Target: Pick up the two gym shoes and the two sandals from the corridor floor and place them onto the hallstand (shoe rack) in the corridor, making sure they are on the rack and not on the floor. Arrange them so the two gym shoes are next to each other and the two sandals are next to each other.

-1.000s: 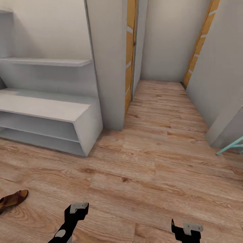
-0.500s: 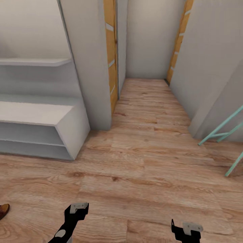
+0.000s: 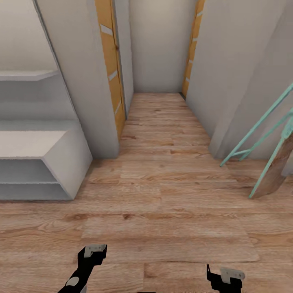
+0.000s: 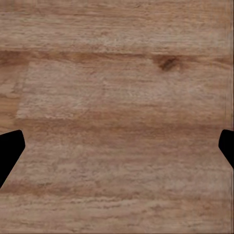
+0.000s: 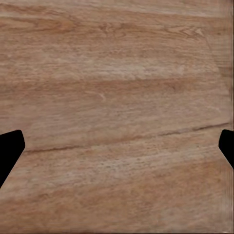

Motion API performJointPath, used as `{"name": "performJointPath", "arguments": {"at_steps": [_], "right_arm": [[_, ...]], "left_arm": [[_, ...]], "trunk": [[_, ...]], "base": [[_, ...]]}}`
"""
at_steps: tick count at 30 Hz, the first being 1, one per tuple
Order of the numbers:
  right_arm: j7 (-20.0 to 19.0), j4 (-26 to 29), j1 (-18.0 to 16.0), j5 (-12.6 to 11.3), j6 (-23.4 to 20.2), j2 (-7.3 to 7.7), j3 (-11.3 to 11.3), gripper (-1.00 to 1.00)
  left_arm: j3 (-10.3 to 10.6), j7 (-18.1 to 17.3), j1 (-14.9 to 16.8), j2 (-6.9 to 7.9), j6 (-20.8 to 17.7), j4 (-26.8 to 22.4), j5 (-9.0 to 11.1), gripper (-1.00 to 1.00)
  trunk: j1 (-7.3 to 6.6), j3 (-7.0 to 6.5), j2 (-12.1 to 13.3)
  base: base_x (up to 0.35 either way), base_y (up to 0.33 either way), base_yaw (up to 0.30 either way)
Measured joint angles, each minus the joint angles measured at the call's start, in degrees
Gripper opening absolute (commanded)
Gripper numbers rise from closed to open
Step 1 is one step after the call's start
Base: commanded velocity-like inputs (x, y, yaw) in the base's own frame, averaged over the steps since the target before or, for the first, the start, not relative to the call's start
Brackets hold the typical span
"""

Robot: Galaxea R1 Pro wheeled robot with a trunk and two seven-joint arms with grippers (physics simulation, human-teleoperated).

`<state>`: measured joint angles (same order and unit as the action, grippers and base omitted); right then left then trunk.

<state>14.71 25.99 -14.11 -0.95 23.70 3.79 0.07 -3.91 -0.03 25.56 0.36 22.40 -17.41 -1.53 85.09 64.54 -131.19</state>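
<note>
A narrow passage runs ahead between pale grey walls (image 3: pixel 91 81), ending at a plain end wall (image 3: pixel 156 44) of the same grey. Two yellow-orange door frames with pale diagonal marks flank it, the left door frame (image 3: pixel 109 61) just beside the near wall corner and the right door frame (image 3: pixel 192 49) further back. At the right edge a teal metal frame (image 3: pixel 260 130) of thin slanted bars leans near the right-hand wall (image 3: pixel 240 69), with a tilted mirror in it reflecting the brown wooden floor, its lower end on the ground.
</note>
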Motion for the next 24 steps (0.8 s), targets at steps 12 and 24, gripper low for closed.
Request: {"name": "performJointPath", "arguments": {"at_steps": [12,24], "right_arm": [[0.0,-0.1,0.0,0.0,0.0,0.0,0.0,1.0],[-0.2,-0.1,0.0,-0.1,0.0,0.1,0.0,1.0]], "left_arm": [[0.0,-0.1,0.0,0.01,0.0,0.0,0.0,1.0],[0.0,-0.1,0.0,0.01,0.0,0.0,0.0,1.0]], "trunk": [[0.0,0.56,0.0],[0.0,1.32,0.0]], "base": [[0.0,0.0,-0.26],[0.0,0.0,-0.216]]}}
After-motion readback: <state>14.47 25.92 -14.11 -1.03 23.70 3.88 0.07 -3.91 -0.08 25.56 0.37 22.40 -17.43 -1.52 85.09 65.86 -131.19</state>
